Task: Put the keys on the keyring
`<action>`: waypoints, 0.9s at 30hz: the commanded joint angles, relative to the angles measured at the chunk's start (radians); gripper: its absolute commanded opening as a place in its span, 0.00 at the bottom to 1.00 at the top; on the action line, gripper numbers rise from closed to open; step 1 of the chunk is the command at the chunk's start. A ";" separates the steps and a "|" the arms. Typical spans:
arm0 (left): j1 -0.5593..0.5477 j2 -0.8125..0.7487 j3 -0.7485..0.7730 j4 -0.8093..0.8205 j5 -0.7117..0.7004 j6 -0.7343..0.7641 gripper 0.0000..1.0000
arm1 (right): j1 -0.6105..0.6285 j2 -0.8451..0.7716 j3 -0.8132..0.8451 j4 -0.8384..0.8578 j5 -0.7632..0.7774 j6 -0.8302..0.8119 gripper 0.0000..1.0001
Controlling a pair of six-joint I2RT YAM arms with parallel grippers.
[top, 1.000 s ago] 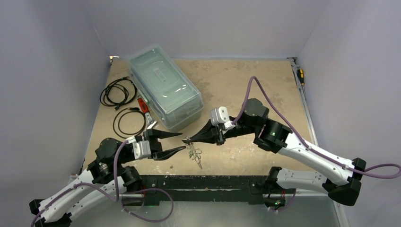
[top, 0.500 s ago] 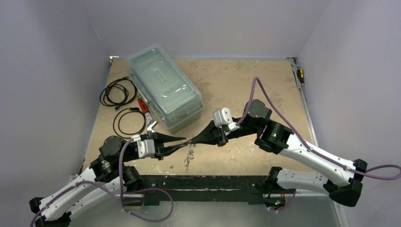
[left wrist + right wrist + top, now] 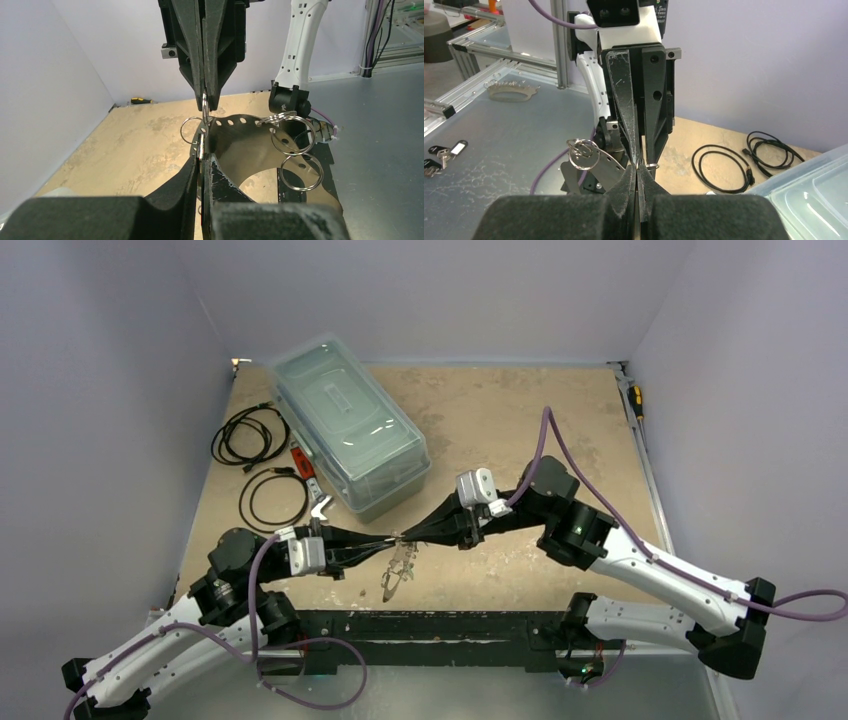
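Holding the keyring [image 3: 396, 576] between them, the two arms meet tip to tip just inside the near edge of the desk [image 3: 500, 430], about midway along it. The pale band hangs below the meeting point, lifted clear of the surface as far as the top view shows. The left gripper [image 3: 383, 544] has its jaws pressed together on the band's edge; from its own wrist camera the perforated strip [image 3: 240, 145] curves away to the right with several bare rings [image 3: 295, 136] dangling from it. The right gripper [image 3: 412, 536] comes in from the opposite side, its jaws also together, and seems to pinch a small metal ring [image 3: 204, 102] at the top of the band.

No keys can be made out on the rings or on the desk. The right wrist view shows key-like items [image 3: 439, 152] lying on a grey surface off the desk, though whether they belong to the task cannot be told.

Judging by this, the step in hand is steadying and presenting the keyring, not yet threading. The next move likely calls for one arm to keep the band fixed while the other lets go, fetches a key and works its hole onto a split ring, a fine job given how thin those rings are
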 commanded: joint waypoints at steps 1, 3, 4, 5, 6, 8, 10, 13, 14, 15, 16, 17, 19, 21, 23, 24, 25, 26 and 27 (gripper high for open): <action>0.004 0.002 -0.005 0.035 0.022 0.000 0.00 | 0.006 -0.029 -0.008 0.162 0.030 0.048 0.00; 0.005 0.008 -0.004 0.035 0.027 0.000 0.00 | 0.006 -0.017 -0.013 0.189 0.030 0.060 0.00; 0.005 0.010 -0.004 0.034 0.028 0.000 0.00 | 0.006 -0.010 -0.015 0.202 0.030 0.066 0.00; 0.005 0.010 -0.003 0.031 0.028 0.001 0.00 | 0.006 -0.007 -0.018 0.216 0.030 0.072 0.00; 0.005 0.010 -0.002 0.030 0.027 0.000 0.00 | 0.006 -0.004 -0.021 0.227 0.030 0.076 0.00; 0.005 0.007 -0.001 0.029 0.023 0.001 0.00 | 0.006 0.002 -0.022 0.231 0.029 0.077 0.00; 0.005 0.002 -0.003 0.027 0.015 0.003 0.00 | 0.006 0.004 -0.020 0.225 0.027 0.077 0.00; 0.004 -0.010 0.002 0.021 -0.007 0.008 0.02 | 0.006 0.000 -0.020 0.203 0.026 0.071 0.00; 0.005 -0.014 0.002 0.019 -0.015 0.010 0.11 | 0.006 -0.001 -0.019 0.193 0.018 0.067 0.00; 0.005 -0.020 0.002 0.018 -0.023 0.012 0.22 | 0.006 -0.001 -0.019 0.183 0.009 0.063 0.00; 0.005 -0.026 0.000 0.018 -0.025 0.013 0.34 | 0.006 -0.001 -0.019 0.174 -0.003 0.060 0.00; 0.005 -0.032 -0.002 0.020 -0.027 0.013 0.42 | 0.006 0.001 -0.019 0.167 -0.011 0.058 0.00; 0.005 -0.044 -0.004 0.024 -0.033 0.014 0.52 | 0.006 0.008 -0.019 0.155 -0.020 0.052 0.00; 0.005 -0.054 -0.008 0.027 -0.033 0.014 0.54 | 0.005 0.017 -0.020 0.156 -0.021 0.053 0.00; 0.005 -0.062 -0.009 0.028 -0.030 0.016 0.52 | 0.006 0.028 -0.020 0.162 -0.022 0.054 0.00; 0.005 -0.064 -0.010 0.029 -0.027 0.017 0.49 | 0.006 0.031 -0.022 0.169 -0.022 0.057 0.00; 0.004 -0.065 -0.009 0.029 -0.025 0.017 0.47 | 0.006 0.033 -0.024 0.175 -0.023 0.059 0.00; 0.004 -0.067 -0.009 0.029 -0.023 0.017 0.45 | 0.006 0.036 -0.025 0.180 -0.025 0.059 0.00; 0.005 -0.068 -0.009 0.030 -0.021 0.017 0.43 | 0.006 0.039 -0.025 0.183 -0.027 0.060 0.00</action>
